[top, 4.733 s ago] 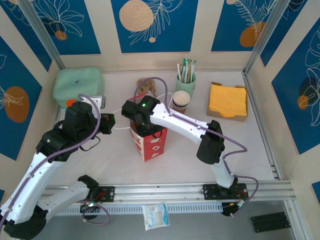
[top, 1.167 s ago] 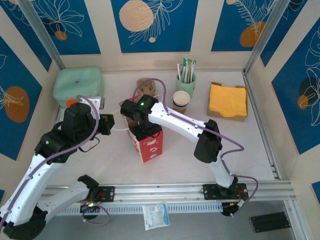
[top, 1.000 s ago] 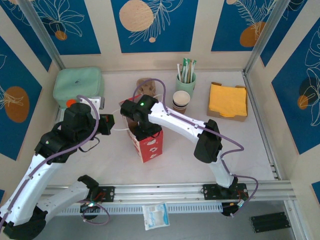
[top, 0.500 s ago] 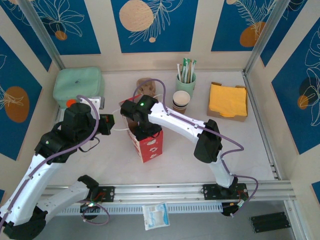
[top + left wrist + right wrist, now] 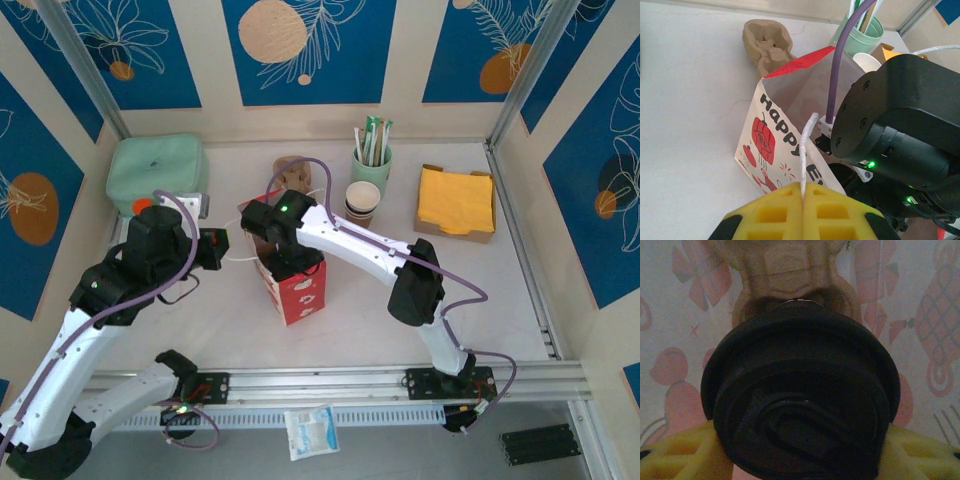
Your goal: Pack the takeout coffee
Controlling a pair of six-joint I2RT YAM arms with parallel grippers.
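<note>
A red-and-white paper bag (image 5: 297, 287) stands open in the middle of the table. My left gripper (image 5: 803, 197) is shut on the bag's white string handle (image 5: 807, 145) and holds it taut to the left. My right gripper (image 5: 800, 460) is down inside the bag, its wrist (image 5: 281, 228) over the opening. It is shut on the takeout coffee, whose round black lid (image 5: 800, 390) sits between the yellow fingers (image 5: 670, 455). The cup's body is hidden under the lid. The bag's printed walls surround it.
Behind the bag lies a brown cardboard cup carrier (image 5: 767, 40). A stack of lidless banded cups (image 5: 363, 201) and a green cup of straws (image 5: 371, 150) stand at the back. Yellow napkins in a tray (image 5: 456, 200) sit back right, a green box (image 5: 157, 172) back left.
Since the earliest frame the right wrist and the bag have shifted slightly to the left and back. Over the last second nothing has visibly moved.
</note>
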